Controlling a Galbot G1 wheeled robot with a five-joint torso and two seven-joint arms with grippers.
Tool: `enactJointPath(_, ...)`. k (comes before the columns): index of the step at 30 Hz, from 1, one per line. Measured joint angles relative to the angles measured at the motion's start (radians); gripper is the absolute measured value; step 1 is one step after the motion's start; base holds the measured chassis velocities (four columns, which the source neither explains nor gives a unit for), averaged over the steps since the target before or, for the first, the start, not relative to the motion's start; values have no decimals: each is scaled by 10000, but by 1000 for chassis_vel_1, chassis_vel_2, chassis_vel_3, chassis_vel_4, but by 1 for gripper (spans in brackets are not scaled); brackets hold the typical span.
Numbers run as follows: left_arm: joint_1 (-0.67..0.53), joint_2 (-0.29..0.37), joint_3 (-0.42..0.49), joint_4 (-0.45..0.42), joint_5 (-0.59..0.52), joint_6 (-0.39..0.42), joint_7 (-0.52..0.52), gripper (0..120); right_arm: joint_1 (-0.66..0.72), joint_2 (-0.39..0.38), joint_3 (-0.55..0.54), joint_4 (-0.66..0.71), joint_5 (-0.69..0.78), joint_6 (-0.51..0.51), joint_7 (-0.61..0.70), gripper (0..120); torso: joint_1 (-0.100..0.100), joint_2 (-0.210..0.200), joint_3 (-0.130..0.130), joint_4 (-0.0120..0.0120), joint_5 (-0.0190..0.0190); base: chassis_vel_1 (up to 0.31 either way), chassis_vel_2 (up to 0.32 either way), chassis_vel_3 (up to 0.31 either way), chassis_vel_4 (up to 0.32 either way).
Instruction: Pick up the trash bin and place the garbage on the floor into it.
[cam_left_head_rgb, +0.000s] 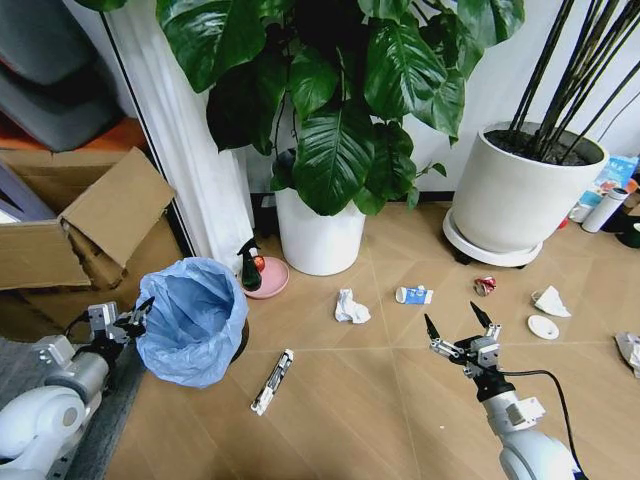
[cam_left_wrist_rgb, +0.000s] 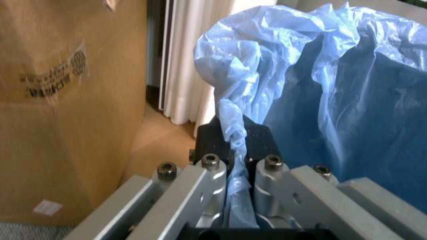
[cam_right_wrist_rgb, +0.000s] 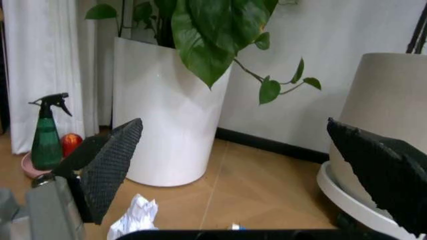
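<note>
The trash bin (cam_left_head_rgb: 195, 318) is at the left on the floor (cam_left_head_rgb: 350, 400), its light-blue bag (cam_left_wrist_rgb: 333, 100) spilling over the black body. My left gripper (cam_left_head_rgb: 135, 314) is at the bin's left rim, shut on a twisted fold of the bag (cam_left_wrist_rgb: 235, 131). Garbage lies on the planks: a crumpled paper wad (cam_left_head_rgb: 350, 307) (cam_right_wrist_rgb: 137, 217), a blue-white carton (cam_left_head_rgb: 413, 295), a red can (cam_left_head_rgb: 485, 286), another paper wad (cam_left_head_rgb: 551, 301), a white lid (cam_left_head_rgb: 543, 327) and a long wrapper (cam_left_head_rgb: 272, 381). My right gripper (cam_left_head_rgb: 458, 322) (cam_right_wrist_rgb: 233, 125) hangs open above the floor, near the carton and can.
A green spray bottle (cam_left_head_rgb: 248, 265) (cam_right_wrist_rgb: 47, 135) stands on a pink dish (cam_left_head_rgb: 270, 280) by a white plant pot (cam_left_head_rgb: 318, 238). A larger pot (cam_left_head_rgb: 518, 195) stands at the back right with a white thermos (cam_left_head_rgb: 605, 210) beside it. Cardboard boxes (cam_left_head_rgb: 70, 235) crowd the left.
</note>
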Motion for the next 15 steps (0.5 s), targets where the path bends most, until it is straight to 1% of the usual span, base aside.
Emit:
enactJointPath(3, -8, 1, -1, -12, -5, 0, 0, 0, 8, 0, 3, 8, 6, 84, -5, 100, 1, 0, 1, 1, -1, 24, 146, -4, -140)
enactJointPath(7, -8, -3, -1, -21, -10, 0, -2, 0, 0, 0, 11, 15, 10, 159, -35, 100, 1, 0, 1, 1, -1, 72, 140, -78, -143)
enactJointPath(12, -12, -8, 3, -21, -14, 0, -11, 0, -12, 7, 9, 36, 81, 268, -117, 100, 0, 0, -1, 2, -4, 129, 102, -138, -86)
enactJointPath(15, -19, -8, 6, -21, -23, 0, -14, 0, -15, 10, 2, 40, 88, 281, -125, 100, -1, 0, -1, 3, -2, 60, 30, -47, -26)
